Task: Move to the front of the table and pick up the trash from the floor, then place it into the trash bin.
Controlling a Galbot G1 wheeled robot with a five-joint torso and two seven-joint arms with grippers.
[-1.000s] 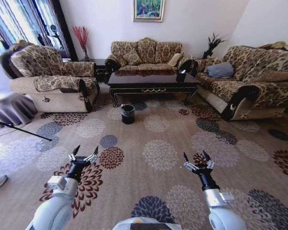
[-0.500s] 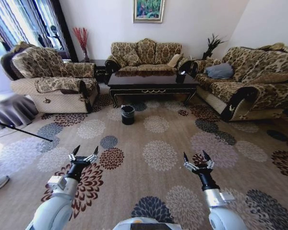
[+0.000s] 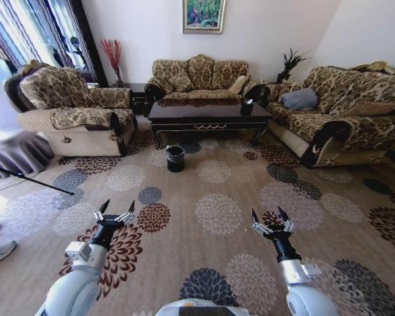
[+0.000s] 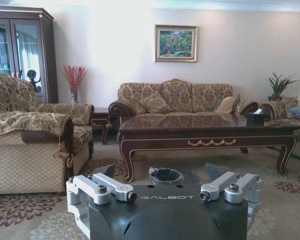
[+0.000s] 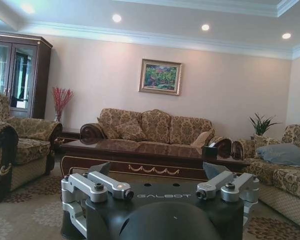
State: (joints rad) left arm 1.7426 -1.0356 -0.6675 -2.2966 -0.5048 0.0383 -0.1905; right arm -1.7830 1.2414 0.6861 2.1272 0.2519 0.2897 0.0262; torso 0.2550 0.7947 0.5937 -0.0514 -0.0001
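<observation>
The table (image 3: 209, 113) stands far ahead, dark and glossy, with a gold ornament on its front edge; it also appears in the left wrist view (image 4: 205, 129) and the right wrist view (image 5: 140, 150). The trash bin (image 3: 175, 157), a small black bucket, sits on the carpet in front of the table's left part, and its rim (image 4: 166, 176) is well beyond my left fingers. My left gripper (image 3: 118, 205) (image 4: 160, 169) and right gripper (image 3: 268, 214) (image 5: 156, 167) hover open and empty high over the carpet, well short of the bin. The trash is out of view.
A patterned armchair (image 3: 72, 108) stands left, a sofa (image 3: 201, 74) behind the table and another sofa (image 3: 342, 108) right. A black tissue box (image 3: 247, 106) sits on the table. A thin black rod (image 3: 29, 179) and a person's shoe (image 3: 0, 250) lie at the left. Open carpet lies between me and the bin.
The whole head view has shifted slightly, with the furniture a little lower and nearer, so the camera has moved. Both arms hold the same pose, grippers still open.
</observation>
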